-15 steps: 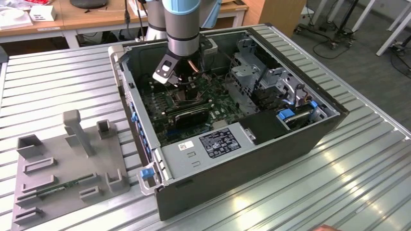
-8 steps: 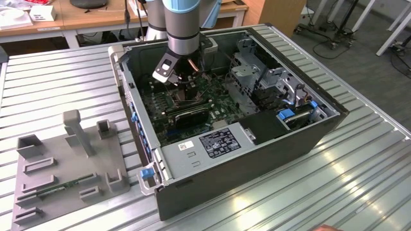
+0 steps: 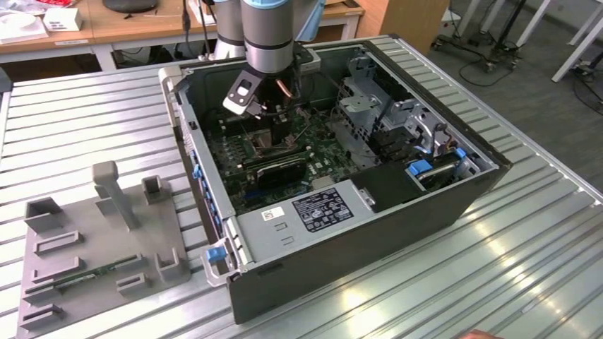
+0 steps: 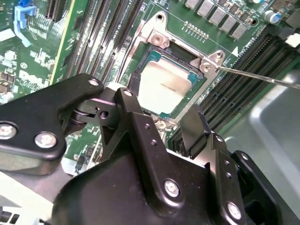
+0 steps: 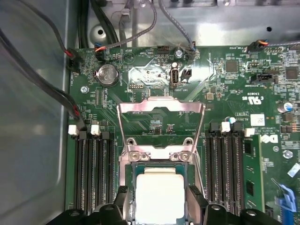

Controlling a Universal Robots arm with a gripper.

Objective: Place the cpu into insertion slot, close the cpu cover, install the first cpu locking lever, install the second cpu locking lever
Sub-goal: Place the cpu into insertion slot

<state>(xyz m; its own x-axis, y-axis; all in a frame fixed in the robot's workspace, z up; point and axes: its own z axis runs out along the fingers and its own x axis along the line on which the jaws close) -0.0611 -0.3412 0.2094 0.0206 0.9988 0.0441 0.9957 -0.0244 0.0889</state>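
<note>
Spread apart, the gripper (image 4: 162, 99) hung low inside the open computer case (image 3: 377, 240), which stood on the slatted metal table (image 3: 94, 120). Its two black fingers (image 5: 122, 201) straddled the chip without visibly pinching it. In the first wrist view a sliver of socket showed between one finger and the chip's edge, so the chip looked free rather than gripped. Directly under the gripper lay the green circuit board (image 5: 140, 89). Just beyond the fingertips, the cover (image 5: 161, 108) stood swung back on its hinge, its square window over bare board rather than over the socket. The socket (image 5: 132, 180) sat straight below the gripper. The chip (image 5: 159, 194) rested flat within it, square to its rim, between the two fingers. Off to one side of the gripper, a thin lever (image 4: 262, 77) stuck out free, not hooked down. By my reading, the first step was done or all but done: chip in. Closing the cover and fastening both levers remained.
</note>
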